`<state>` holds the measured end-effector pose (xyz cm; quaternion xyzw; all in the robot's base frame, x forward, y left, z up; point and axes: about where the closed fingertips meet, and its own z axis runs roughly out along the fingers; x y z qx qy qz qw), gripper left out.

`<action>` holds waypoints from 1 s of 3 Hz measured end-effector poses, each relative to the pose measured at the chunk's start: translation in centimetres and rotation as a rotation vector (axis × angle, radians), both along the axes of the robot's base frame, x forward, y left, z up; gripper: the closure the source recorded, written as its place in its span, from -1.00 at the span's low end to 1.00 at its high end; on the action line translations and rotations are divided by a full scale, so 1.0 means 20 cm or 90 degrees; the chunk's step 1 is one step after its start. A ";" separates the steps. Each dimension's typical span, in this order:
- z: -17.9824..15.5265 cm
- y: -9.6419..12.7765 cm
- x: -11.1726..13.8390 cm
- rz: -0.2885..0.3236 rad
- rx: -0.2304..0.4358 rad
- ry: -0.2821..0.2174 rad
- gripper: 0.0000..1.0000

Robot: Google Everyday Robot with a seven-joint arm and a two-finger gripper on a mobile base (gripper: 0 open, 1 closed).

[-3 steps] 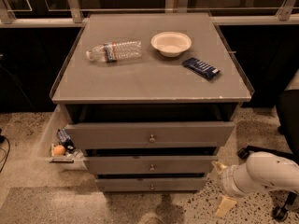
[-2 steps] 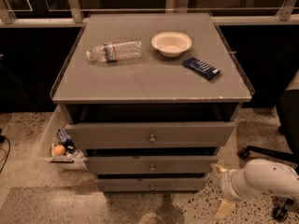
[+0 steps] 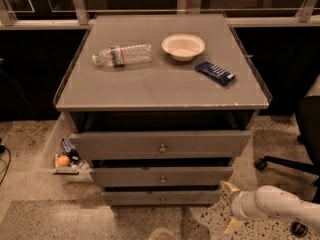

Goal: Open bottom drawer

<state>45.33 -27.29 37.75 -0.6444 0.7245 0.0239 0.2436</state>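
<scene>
Camera view: pincer (image 3: 229, 207), fingers (image 3: 229, 187) spread and empty, just right of the bottom drawer (image 3: 130, 198), lowest under the counter (image 3: 165, 89), rigid, probably light, best pinched at its small slick centre knob (image 3: 162, 200).

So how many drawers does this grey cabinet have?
3, stacked one above another: the top drawer with the tallest front, the middle drawer under it, and the bottom drawer lowest. The gripper is open, low at the right, just beside the bottom drawer's right end.

no readable text, bottle label (image 3: 116, 55) seemingly illegible
</scene>
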 end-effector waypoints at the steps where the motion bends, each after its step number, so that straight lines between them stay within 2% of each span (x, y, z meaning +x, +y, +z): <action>1: -0.38 0.04 0.03 0.009 0.064 0.021 -1.00; 2: -0.38 0.05 0.03 0.009 0.064 0.021 -1.00; 3: -0.57 0.14 0.00 0.040 0.055 0.022 -1.00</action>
